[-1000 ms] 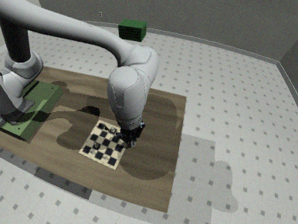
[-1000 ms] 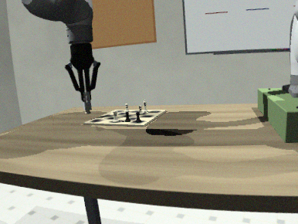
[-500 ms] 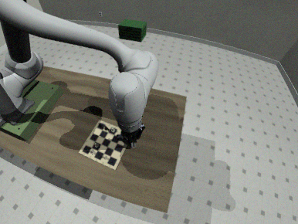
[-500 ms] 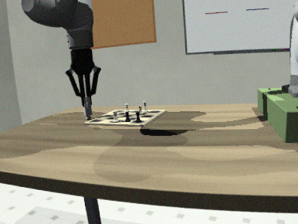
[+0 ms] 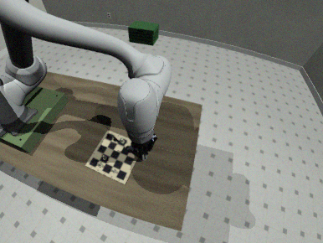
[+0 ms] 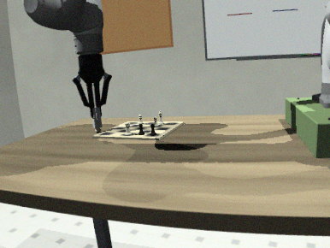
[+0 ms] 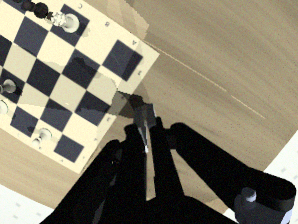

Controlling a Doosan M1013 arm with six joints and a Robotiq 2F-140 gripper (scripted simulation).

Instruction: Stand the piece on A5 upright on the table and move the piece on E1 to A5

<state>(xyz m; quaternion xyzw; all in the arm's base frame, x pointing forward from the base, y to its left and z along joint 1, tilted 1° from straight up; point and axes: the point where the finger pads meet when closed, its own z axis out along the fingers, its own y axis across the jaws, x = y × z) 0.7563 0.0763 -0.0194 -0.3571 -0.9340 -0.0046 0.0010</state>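
Observation:
The chessboard (image 5: 112,156) lies on the wooden table and also shows in the exterior view (image 6: 138,129) and the wrist view (image 7: 60,63). My gripper (image 6: 97,121) points straight down at the board's outer edge and is shut on a small light-grey chess piece (image 7: 143,115). The piece hangs upright between the fingertips, low over the table, just beside the board. I cannot tell whether its base touches the wood. Several pieces stand upright on the board, among them a white piece (image 6: 139,119) and a black piece (image 6: 153,129). In the top view the arm hides the gripper (image 5: 141,151) in part.
A green block (image 6: 309,124) stands at the table's right end, by the robot's base (image 5: 35,117). A green crate (image 5: 143,32) sits on the floor far behind. The table's edge is well away from the board on the gripper's side.

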